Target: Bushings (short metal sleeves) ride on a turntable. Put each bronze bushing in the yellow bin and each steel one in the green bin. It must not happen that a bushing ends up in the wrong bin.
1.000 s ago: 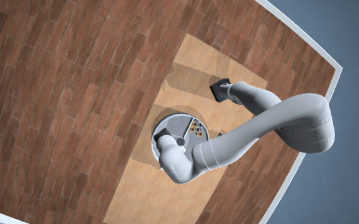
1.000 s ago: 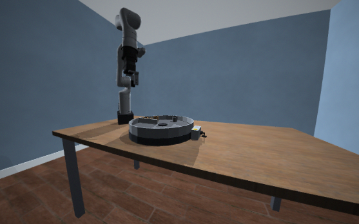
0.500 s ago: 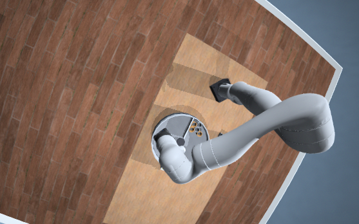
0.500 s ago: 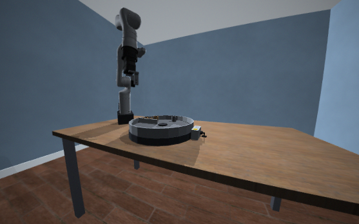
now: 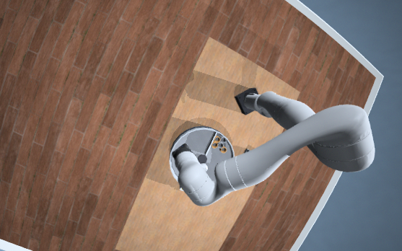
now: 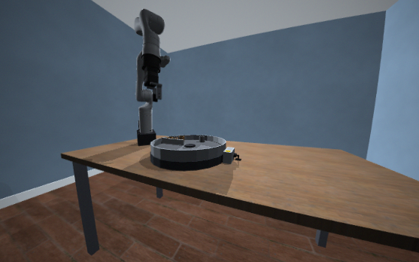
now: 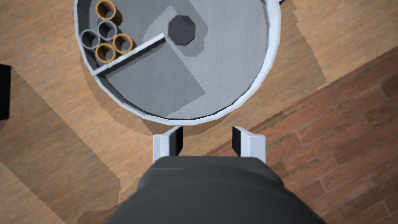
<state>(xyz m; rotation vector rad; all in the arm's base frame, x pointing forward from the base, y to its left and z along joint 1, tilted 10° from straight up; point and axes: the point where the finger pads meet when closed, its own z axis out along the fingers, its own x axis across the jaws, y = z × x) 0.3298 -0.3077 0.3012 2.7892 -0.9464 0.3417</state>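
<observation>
The round grey turntable [image 5: 197, 138] [image 6: 187, 155] [image 7: 235, 60] stands on the table. Three bronze bushings, one [image 7: 98, 10] apart and two [image 7: 114, 44] [image 7: 97, 53] nearest the divider, stand on it. Two steel bushings [image 7: 99, 31] [image 7: 82, 39] stand among them. All are close together between the divider [image 7: 131, 55] [image 5: 210, 144] and the rim. My gripper [image 7: 207, 137] [image 6: 157, 94] is open and empty, high above the table; in the wrist view its fingers appear just outside the turntable's rim. In the top view the arm hides the fingers. No yellow or green bin is visible.
A dark round hub [image 5: 202, 159] [image 6: 189, 145] [image 7: 181, 30] is at the turntable's centre. A grey box [image 6: 229, 155] with a yellow label and a small crank [image 6: 237, 156] is at its side. The arm's black base [image 5: 242, 105] [image 6: 146, 138] stands on the table behind it.
</observation>
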